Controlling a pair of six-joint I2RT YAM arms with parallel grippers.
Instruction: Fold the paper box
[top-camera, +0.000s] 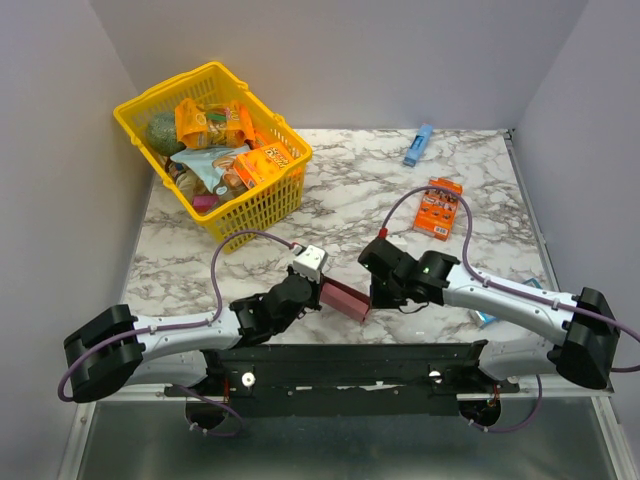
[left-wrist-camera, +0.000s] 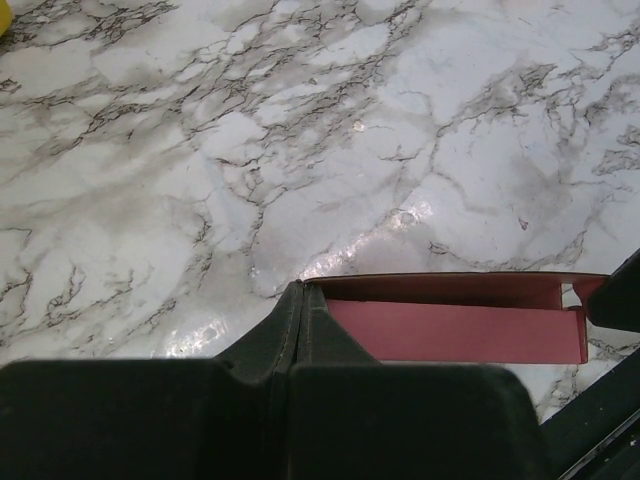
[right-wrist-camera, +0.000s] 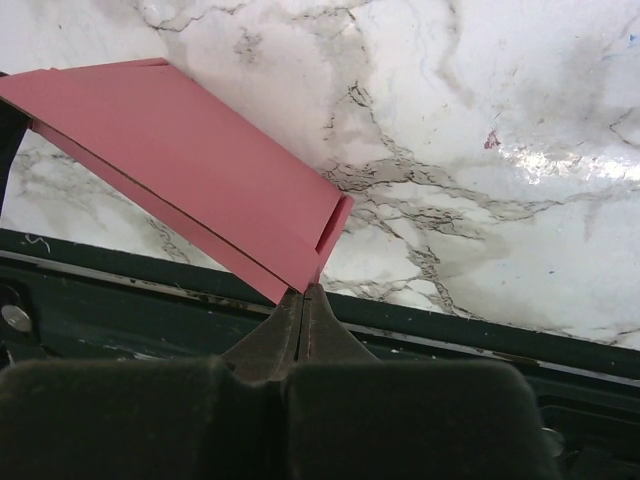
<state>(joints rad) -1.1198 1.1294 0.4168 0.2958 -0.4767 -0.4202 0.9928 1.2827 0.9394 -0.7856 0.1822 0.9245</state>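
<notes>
- The paper box (top-camera: 343, 298) sits just beyond the black base rail (top-camera: 340, 360), about midway along it, strung between my two arms.
- Its long axis runs roughly along the rail, with the right end slanting slightly toward it. Each pair of jaws sits at one end, so neither arm is nearer.
- Left jaws: pressed together. In the left wrist view the box (left-wrist-camera: 450, 325) runs straight out from their tips to the right, so I read this as a pinch on the thin card at that end.
- Right jaws: pressed together, pinching the corner of the pink panel (right-wrist-camera: 190, 170). The panel slopes up and away to the left and is over the marble, just beyond the rail.
- From the left wrist the box looks like a shallow trough with its side walls raised and the inside showing. I judge the fold to be partly made.
- I cannot tell whether the underside touches the marble surface (top-camera: 350, 190).
- The next move turns on both ends being held at once. Any push or twist from one arm goes down the long axis to the other, so the thin card could buckle.
- The yellow basket (top-camera: 165, 85) is well beyond the rail on the left.
- The orange snack box (top-camera: 438, 208) is beyond the rail on the right, and the blue box (top-camera: 418, 145) is farther still.
- None of these is near the fold; the rail itself is the closest obstacle.
</notes>
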